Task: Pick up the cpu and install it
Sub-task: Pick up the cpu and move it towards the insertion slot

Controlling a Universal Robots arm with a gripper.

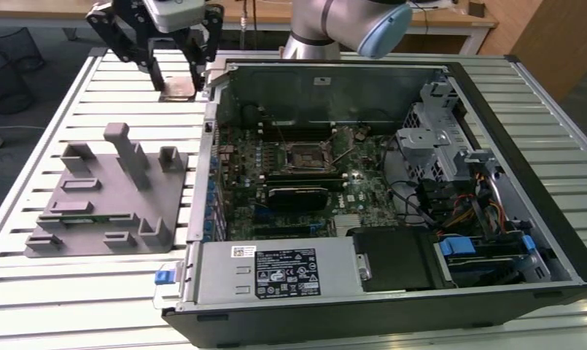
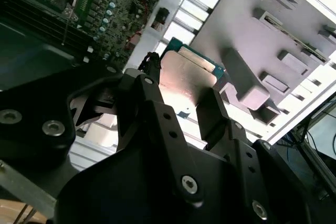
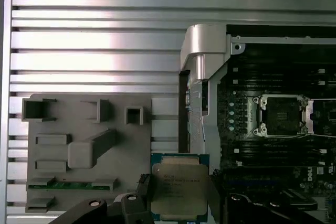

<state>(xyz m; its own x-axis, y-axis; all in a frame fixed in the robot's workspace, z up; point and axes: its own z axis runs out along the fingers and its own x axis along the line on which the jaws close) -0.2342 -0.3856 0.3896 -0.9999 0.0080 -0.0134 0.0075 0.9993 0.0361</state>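
Silver cpu [image 3: 178, 190]: 1, held | fingers [image 2: 211, 113]: 2 | grey fixture [image 3: 58, 124]: 1

cpu [image 2: 186, 77] partly hidden behind claw [image 2: 177, 94], arm [image 1: 334, 29] cut off at exterior view's top edge

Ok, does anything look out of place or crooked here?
Nothing stands out. The cpu sits square between the fingers, the motherboard socket is open and empty, and the grey fixture lies flat on the table.
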